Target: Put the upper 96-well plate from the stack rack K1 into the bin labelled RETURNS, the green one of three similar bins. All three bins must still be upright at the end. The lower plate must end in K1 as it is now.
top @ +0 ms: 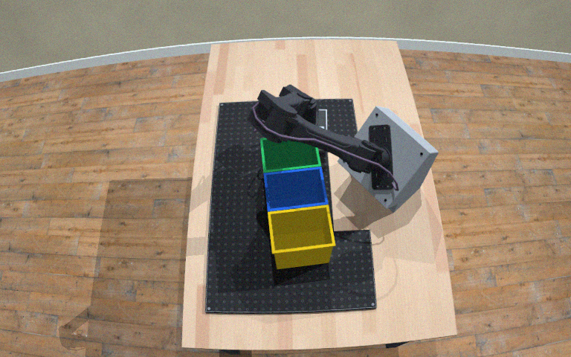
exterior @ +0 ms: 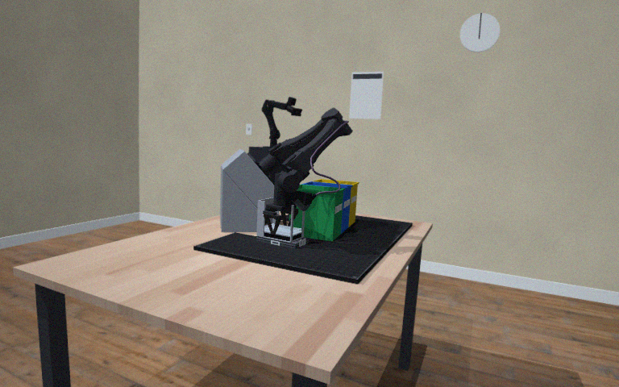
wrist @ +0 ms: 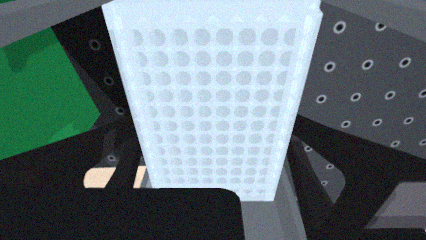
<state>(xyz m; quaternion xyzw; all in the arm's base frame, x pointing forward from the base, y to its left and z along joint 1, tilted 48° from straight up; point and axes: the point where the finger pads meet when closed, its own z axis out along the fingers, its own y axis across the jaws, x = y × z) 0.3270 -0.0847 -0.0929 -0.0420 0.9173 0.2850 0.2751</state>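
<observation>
- The gripper point(exterior: 273, 221) reaches down into the stack rack K1 point(exterior: 260, 216) from above, and its fingers are closed across the width of the upper 96-well plate point(wrist: 212, 100). They stand quite wide because the plate itself is wide.
- The plate is inside K1, at the far end of the black perforated mat point(top: 236, 282), just beside the green bin point(top: 289, 155). In my judgement it is gripped but not yet lifted out.
- The wrist view looks straight down on the wells, so the grip seems to be from the top, probably so that only the upper plate comes out between the rack posts.
- I cannot see the lower plate; the upper one hides it.
- There are three bins in one row, touching each other: the green bin nearest the rack, then the blue bin point(top: 295, 187), then the yellow bin point(top: 301, 234). All three stand upright.
- The green bin is the nearest to K1, so the way to carry the plate is short.
- There are two arms, one of them mounted on one grey slanted pedestal point(top: 417, 146), and one table point(top: 413, 287).
- The labels on the bins are too small to read.
</observation>
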